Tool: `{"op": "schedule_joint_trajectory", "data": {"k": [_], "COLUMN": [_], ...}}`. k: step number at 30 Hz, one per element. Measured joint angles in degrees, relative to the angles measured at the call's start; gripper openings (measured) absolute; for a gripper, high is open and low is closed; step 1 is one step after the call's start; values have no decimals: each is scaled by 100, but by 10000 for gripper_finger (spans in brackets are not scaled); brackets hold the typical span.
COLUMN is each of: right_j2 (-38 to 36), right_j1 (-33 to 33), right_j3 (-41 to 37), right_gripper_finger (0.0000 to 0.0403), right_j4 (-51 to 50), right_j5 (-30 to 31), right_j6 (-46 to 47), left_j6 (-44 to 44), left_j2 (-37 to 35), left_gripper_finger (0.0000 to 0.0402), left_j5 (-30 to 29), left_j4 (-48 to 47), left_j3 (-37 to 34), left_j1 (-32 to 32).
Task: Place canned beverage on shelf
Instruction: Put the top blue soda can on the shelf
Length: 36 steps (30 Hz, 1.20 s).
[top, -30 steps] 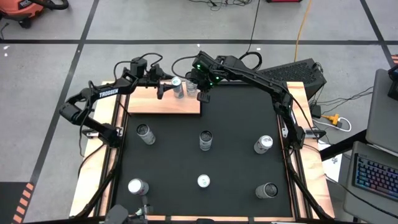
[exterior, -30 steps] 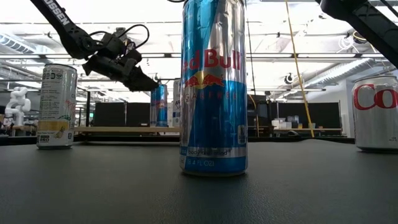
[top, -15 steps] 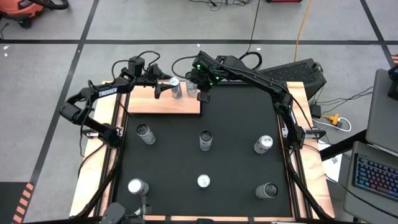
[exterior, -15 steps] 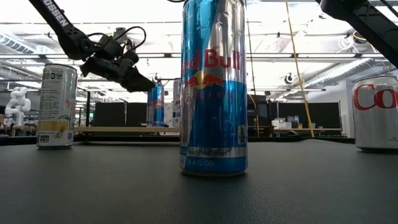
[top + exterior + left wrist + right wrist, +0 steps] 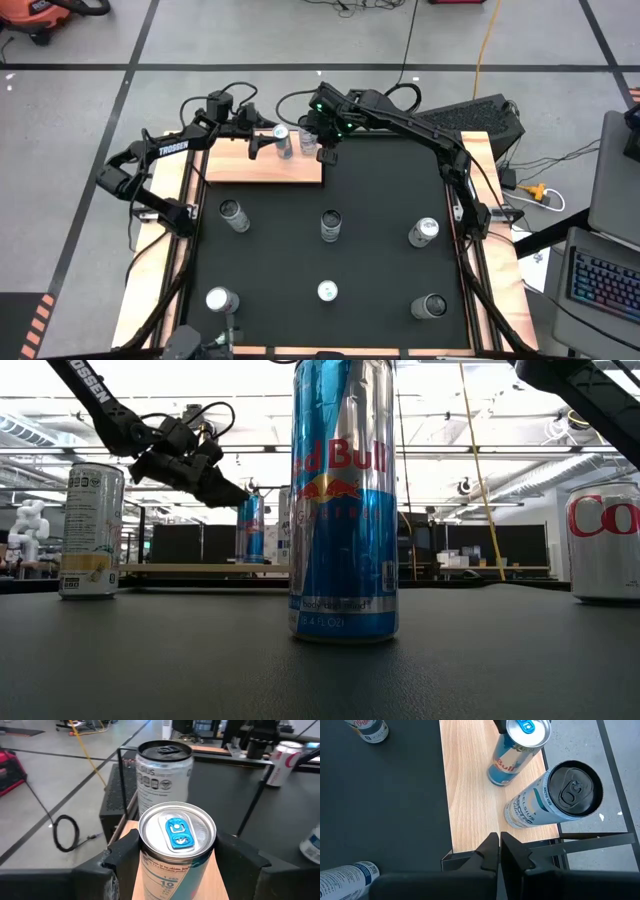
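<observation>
Up at the far edge of the bench, the blue Red Bull can stands upright on the light-wood shelf, beside a white Celsius can. Left end effector has its fingers closed on either side of the Red Bull can, gripping it. Right end effector hovers over the shelf's edge, fingers together.

Eight cans in all: two on the one light-wood shelf, a Red Bull can and a Celsius can, and six on the one black mat.
</observation>
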Motion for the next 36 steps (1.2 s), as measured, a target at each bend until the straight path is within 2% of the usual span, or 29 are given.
{"op": "schedule_joint_trajectory", "data": {"k": [3,22,30,36], "right_j2": [0,0,0,0], "right_j1": [0,0,0,0], "right_j3": [0,0,0,0], "right_gripper_finger": [0,0,0,0], "right_j4": [-1,299,343,345], "right_j5": [0,9,20,22], "right_j6": [0,-3,997,997], "left_j6": [-6,3,-199,12], "left_j2": [-2,-4,-4,-4], "left_gripper_finger": [222,222,222,222], "left_j5": [-217,-203,-194,-170], "left_j4": [31,18,20,11], "left_j3": [0,2,2,4], "left_j1": [0,0,0,0]}}
